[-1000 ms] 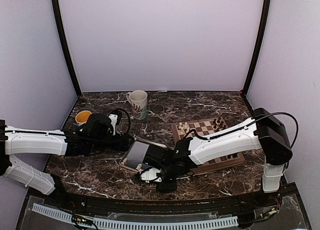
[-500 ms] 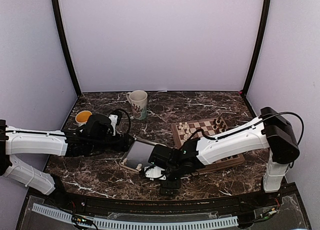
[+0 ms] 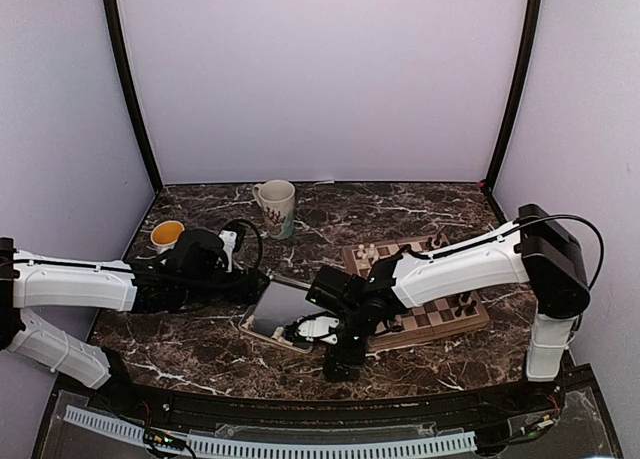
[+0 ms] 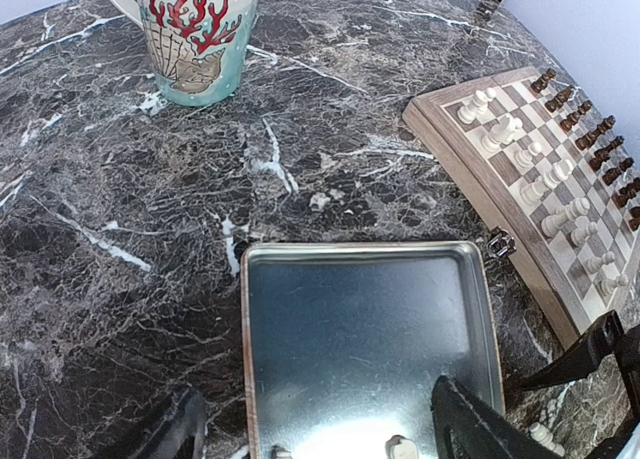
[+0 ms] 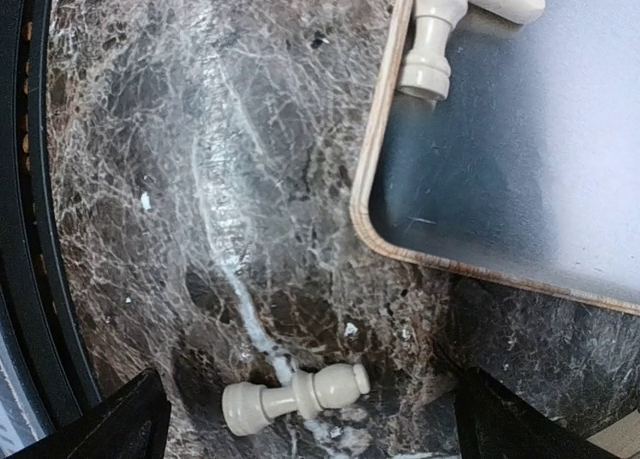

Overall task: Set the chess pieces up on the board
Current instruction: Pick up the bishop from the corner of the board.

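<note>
A cream-white chess piece [image 5: 295,394] lies on its side on the marble, just off the silver tray's corner [image 5: 400,239]. My right gripper [image 5: 315,429] is open around it, one finger on each side, without touching it. Two more white pieces [image 5: 440,29] lie in the tray. In the top view the right gripper [image 3: 338,357] hangs low at the tray's near right corner. My left gripper [image 4: 325,439] is open over the tray [image 4: 360,339], with two white pieces [image 4: 400,447] at its near end. White pieces [image 4: 520,159] stand on the board [image 4: 450,139].
A seashell mug [image 3: 277,207] stands at the back and an orange cup [image 3: 166,234] at the far left. Dark pieces [image 4: 590,129] line the board's far side. The table's black front edge [image 5: 30,229] runs close to the lying piece.
My right gripper has opened wide and shifted right, towards the board. The left arm has stayed where it was.
</note>
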You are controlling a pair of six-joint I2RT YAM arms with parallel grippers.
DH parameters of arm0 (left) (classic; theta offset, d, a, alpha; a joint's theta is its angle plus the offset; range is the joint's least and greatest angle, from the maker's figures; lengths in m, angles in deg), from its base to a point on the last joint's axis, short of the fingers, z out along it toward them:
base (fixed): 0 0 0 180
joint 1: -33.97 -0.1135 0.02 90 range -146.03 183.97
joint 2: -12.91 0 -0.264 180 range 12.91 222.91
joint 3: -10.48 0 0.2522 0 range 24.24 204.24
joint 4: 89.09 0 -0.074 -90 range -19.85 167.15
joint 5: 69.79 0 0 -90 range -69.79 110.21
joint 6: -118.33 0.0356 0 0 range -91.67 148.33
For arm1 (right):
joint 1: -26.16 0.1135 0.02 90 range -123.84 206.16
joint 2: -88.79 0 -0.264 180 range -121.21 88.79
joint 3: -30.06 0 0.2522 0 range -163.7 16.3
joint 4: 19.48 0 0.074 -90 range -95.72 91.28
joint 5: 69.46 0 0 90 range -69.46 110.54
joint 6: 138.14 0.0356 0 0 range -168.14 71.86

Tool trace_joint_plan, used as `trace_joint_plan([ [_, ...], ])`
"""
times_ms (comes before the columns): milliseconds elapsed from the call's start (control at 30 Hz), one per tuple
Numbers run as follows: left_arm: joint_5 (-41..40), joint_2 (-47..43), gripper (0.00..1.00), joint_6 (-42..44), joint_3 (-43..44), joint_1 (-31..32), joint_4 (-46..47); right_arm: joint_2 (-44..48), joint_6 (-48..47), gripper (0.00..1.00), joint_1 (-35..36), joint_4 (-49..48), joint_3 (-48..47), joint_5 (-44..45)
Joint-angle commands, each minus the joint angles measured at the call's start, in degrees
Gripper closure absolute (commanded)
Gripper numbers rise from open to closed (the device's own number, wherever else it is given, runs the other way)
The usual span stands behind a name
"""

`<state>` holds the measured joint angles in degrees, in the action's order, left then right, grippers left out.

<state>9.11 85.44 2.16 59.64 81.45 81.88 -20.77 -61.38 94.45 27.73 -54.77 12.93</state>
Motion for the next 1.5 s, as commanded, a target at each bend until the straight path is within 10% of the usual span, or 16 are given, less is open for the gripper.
trace_joint_plan([
  [0,1.03,0.58,0.2,-0.03,0.14,0.06,0.74,-0.38,-0.02,0.0,0.07,1.35,-0.74,-1.89],
  [1467,2.08,5.07,0.21,-1.73,0.36,0.06,2.65,2.12,-3.43,0.38,-2.35,9.21,4.62,11.69],
])
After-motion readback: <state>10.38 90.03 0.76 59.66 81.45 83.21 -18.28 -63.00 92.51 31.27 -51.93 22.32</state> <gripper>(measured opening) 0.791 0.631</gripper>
